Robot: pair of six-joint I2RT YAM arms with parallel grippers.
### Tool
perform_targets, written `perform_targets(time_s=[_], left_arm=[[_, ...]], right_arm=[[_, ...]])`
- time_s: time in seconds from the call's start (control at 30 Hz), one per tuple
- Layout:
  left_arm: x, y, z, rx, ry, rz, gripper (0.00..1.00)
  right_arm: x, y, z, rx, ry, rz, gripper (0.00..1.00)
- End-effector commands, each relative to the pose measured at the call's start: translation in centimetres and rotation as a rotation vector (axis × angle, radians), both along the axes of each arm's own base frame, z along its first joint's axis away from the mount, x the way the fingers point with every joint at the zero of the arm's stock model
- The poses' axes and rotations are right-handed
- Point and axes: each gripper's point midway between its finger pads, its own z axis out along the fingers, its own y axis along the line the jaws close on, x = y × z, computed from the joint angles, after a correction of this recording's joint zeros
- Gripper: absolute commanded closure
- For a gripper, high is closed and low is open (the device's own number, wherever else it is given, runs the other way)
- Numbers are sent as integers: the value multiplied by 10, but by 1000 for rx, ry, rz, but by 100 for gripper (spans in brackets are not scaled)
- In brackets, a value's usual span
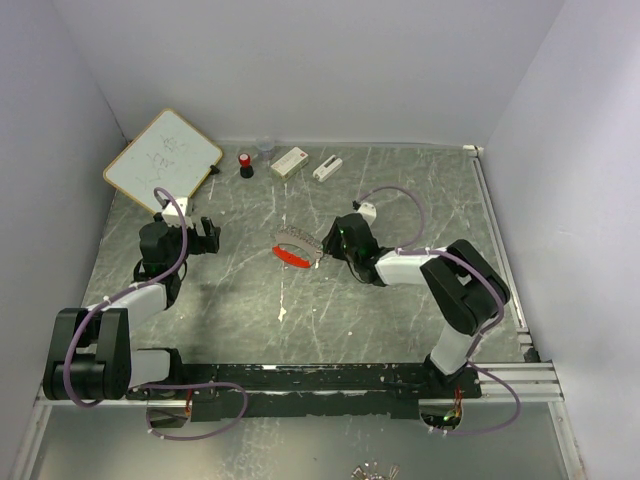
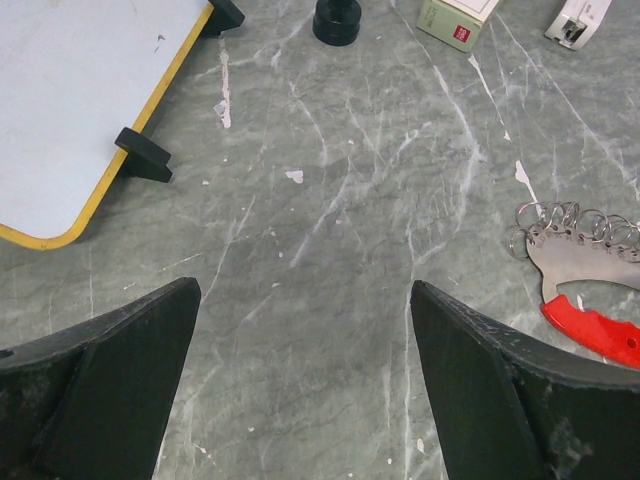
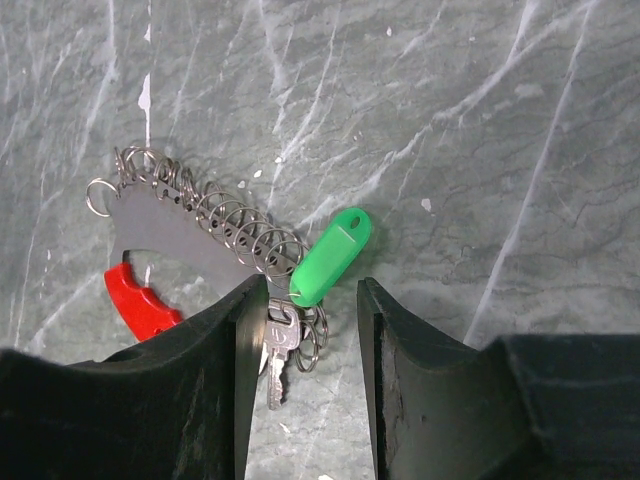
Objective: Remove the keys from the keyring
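- The keyring (image 3: 235,228), a row of small silvery rings along a grey plate, lies flat on the counter (image 3: 480,120) just ahead of the right tool (image 3: 311,300) and runs off to the left in its wrist view.
- Only the right wrist view shows the green key (image 3: 331,254). Its lower end sits between the jaws and the rest points ahead.
- That view alone also shows a steel key (image 3: 277,368) hanging on rings against one finger.
- The keyring's red handle runs along the plate's side, partly behind that finger.
- Right tool: released, jaws apart, clamped on nothing visible.
- Left tool (image 2: 305,320): released, jaws wide over bare counter, with the keyring well off to its right.
- The left wrist view shows the whiteboard (image 2: 80,100) ahead-left, with its yellow edge and black feet.
- The top view shows open counter between the tools. A red-and-black cylinder (image 1: 245,165) and white blocks (image 1: 289,161) stand far ahead by the wall.
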Motion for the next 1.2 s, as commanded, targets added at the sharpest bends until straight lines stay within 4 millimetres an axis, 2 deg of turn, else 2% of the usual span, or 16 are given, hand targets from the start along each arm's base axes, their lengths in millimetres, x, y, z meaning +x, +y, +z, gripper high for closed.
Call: perform_targets(time_s=[0.0, 0.3, 0.7, 0.87, 1.03, 1.17], left_arm=[[6, -8, 11, -9, -23, -39, 2], [6, -10, 11, -12, -23, -47, 2], [8, -9, 8, -8, -12, -47, 2], [9, -10, 7, -7, -8, -49, 2], [9, -9, 6, -6, -6, -46, 2], [10, -10, 6, -6, -5, -49, 2]], right_arm=[[4, -2, -4, 10, 9, -34, 59], [10, 5, -17, 26, 31, -26, 59], [21, 9, -22, -2, 31, -21, 63], [19, 2, -28, -38, 53, -32, 91], [15, 2, -30, -52, 61, -8, 100], [16, 6, -16, -60, 14, 48, 100]])
